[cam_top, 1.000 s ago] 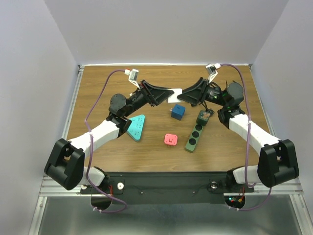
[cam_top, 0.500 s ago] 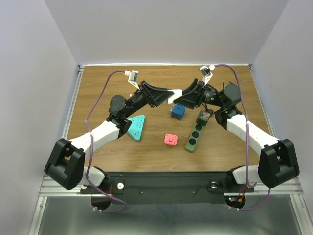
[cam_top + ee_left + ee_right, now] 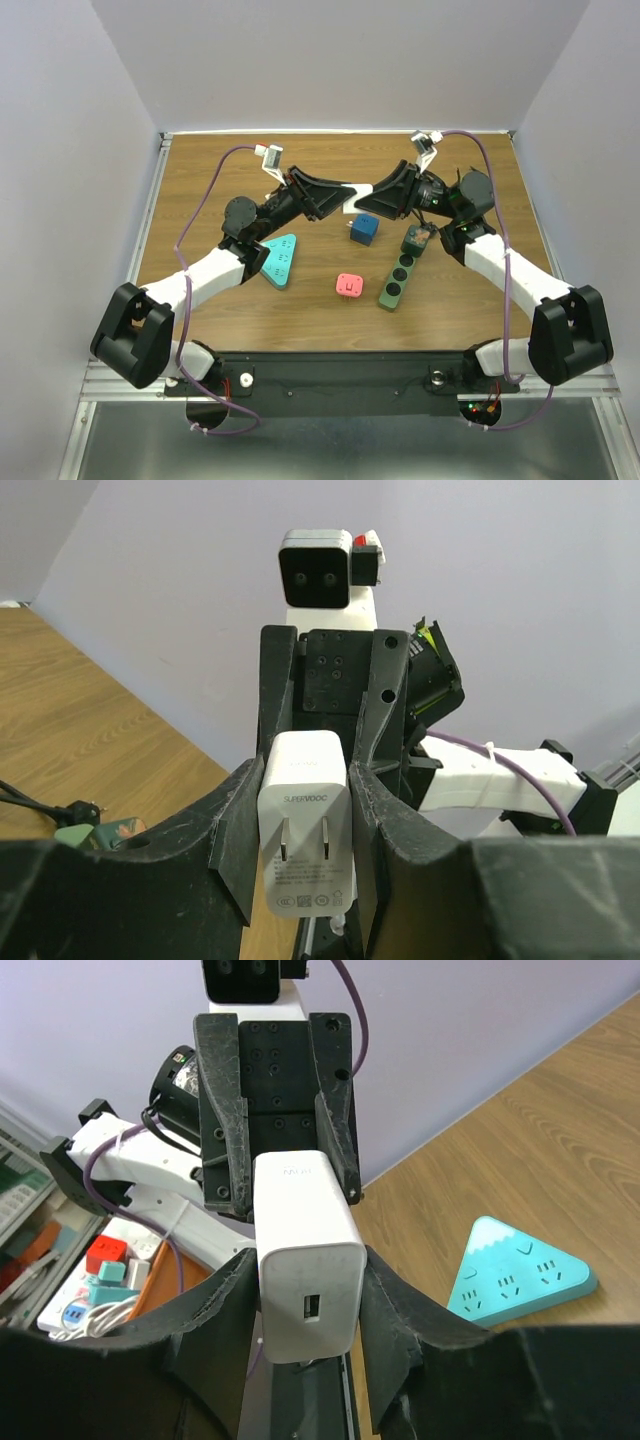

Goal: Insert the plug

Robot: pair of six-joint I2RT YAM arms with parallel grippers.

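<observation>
A white charger plug (image 3: 358, 192) hangs in mid-air over the table's far middle, gripped from both ends. My left gripper (image 3: 349, 196) is shut on it. In the left wrist view its two prongs face the camera and the plug (image 3: 305, 840) sits tight between my left gripper's (image 3: 306, 780) fingers. My right gripper (image 3: 369, 199) is shut on the other end. In the right wrist view the plug (image 3: 308, 1290) shows its USB port and fills my right gripper (image 3: 306, 1255). A green power strip (image 3: 402, 268) lies below on the right.
A blue cube socket (image 3: 364, 230) sits just under the plug. A pink socket (image 3: 348, 285) lies in the middle. A teal triangular power strip (image 3: 280, 258) lies on the left and also shows in the right wrist view (image 3: 525, 1270). The wooden table (image 3: 200, 190) has walls close on three sides.
My right gripper has moved slightly left, closing in around the plug's end. My left gripper has held the plug nearly still.
</observation>
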